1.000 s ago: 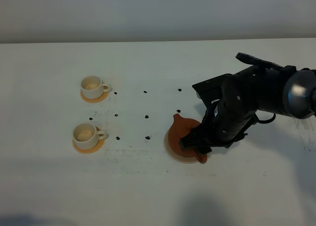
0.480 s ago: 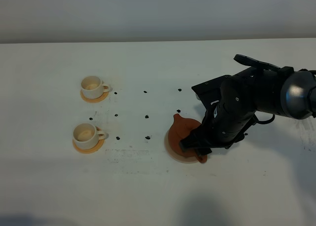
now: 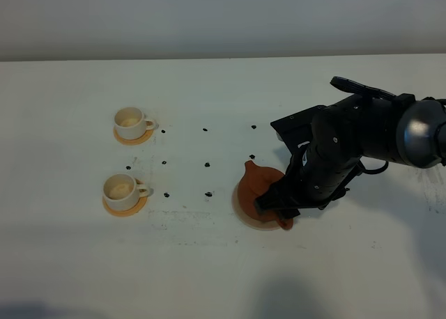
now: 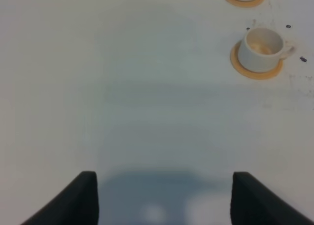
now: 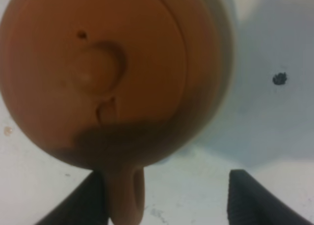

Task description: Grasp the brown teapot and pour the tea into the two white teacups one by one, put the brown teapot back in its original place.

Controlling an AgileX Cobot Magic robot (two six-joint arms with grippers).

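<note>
exterior high view puts the squat reddish-brown clay teapot (image 3: 256, 187) on the flat round pale beige disc (image 3: 244, 216), right of the middle of the white table (image 3: 209, 277); the black right gripper (image 3: 277, 202) hangs over the pot's near-right side, the arm covering much of its body; the pot's long axis runs from the short spout (image 3: 249, 166), pointing far-left, to the loop handle (image 3: 284, 223) on the near right, the side the arm comes from. right wrist view settles the grip: the two dark fingers (image 5: 93, 200) stand wide apart with the handle between them, close against one finger and well apart from the other; nothing is pinched. the coming move, as i read it, turns on that offset; the jaws must close across the handle before any lift. the far cream-white teacup (image 3: 129, 120) and the near cream-white teacup (image 3: 120, 187), each on a round orange-tan coaster (image 3: 127, 209), stand well apart to the left, roughly where the spout faces; their contents are too small to tell. the left gripper (image 4: 164, 200) is spread wide over bare table, holding nothing; the right arm is far nearer the pot.
</note>
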